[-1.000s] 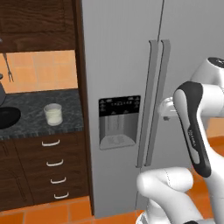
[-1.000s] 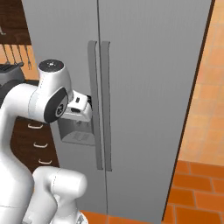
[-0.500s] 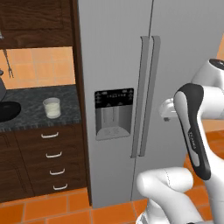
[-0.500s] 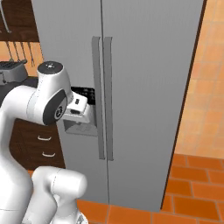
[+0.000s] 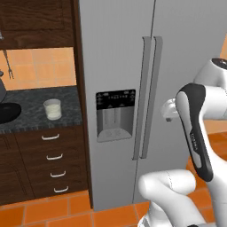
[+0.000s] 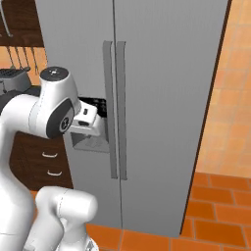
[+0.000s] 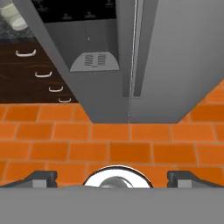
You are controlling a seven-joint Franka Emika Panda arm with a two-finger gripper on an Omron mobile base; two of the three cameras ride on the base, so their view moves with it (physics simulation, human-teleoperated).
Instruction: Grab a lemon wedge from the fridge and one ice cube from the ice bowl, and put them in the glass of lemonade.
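Fingers (image 7: 112,177) stand wide apart with nothing between them, pointed down at the orange tile floor (image 7: 109,151) in front of the fridge (image 5: 177,57). Fridge doors are shut, the two bar handles (image 5: 148,97) side by side, dark dispenser panel (image 5: 115,114) on the left door. Glass of lemonade (image 5: 52,109) stands upright on the dark worktop (image 5: 35,111) left of the fridge. Ice bowl (image 5: 8,112) sits near the glass, at the picture's left edge. Dark wooden drawers (image 5: 53,164) lie below the worktop.
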